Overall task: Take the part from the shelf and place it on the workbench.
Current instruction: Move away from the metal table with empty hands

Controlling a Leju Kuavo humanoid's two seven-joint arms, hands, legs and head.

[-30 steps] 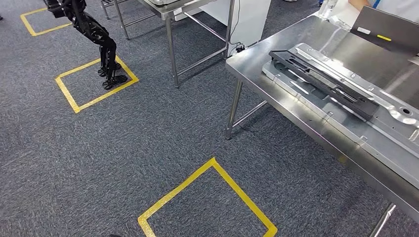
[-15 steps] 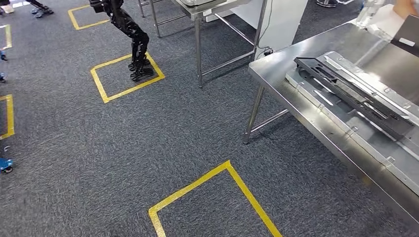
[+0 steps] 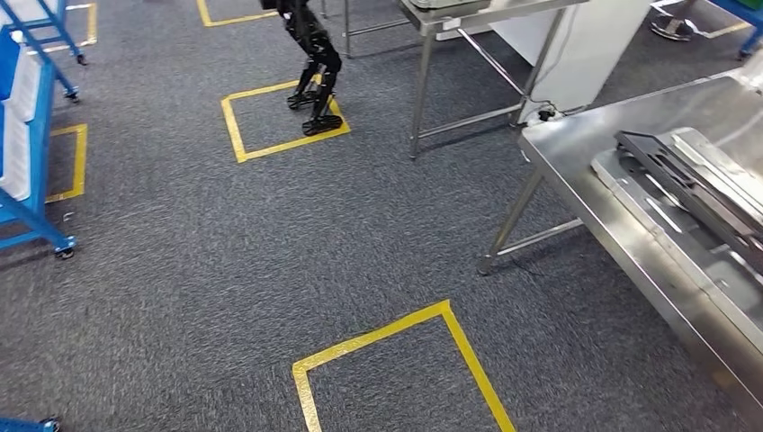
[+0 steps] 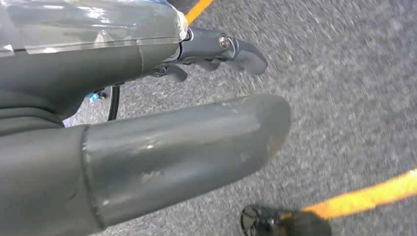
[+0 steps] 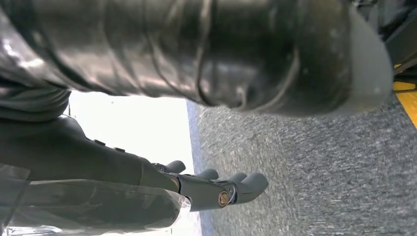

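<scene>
Both arms hang down by the floor here. In the left wrist view the left hand (image 4: 196, 98) sits over grey carpet (image 3: 225, 252), thick thumb stretched out straight, darker fingers (image 4: 236, 51) a bit curved and apart from it, nothing in the hand, so it's loose and empty. Same deal on the other side: the right hand (image 5: 206, 189) has its fingers (image 5: 246, 183) gently curled over the carpet with nothing held.

From the head view, the steel workbench (image 3: 576, 171) is off to the right, and a long black part (image 3: 693, 184) already lies on it, on top of a silver stamped metal panel (image 3: 648, 211). A blue shelf cart (image 3: 27, 117) stands at the far left edge, well apart from the bench; there are whitish pieces on it, but can't tell what they are. Between them it's open carpet with yellow tape squares (image 3: 400, 360). Another black robot's legs (image 3: 310, 63) stand in the far tape square, next to a second steel table (image 3: 477, 18) with a white cabinet (image 3: 567, 49) behind it.
</scene>
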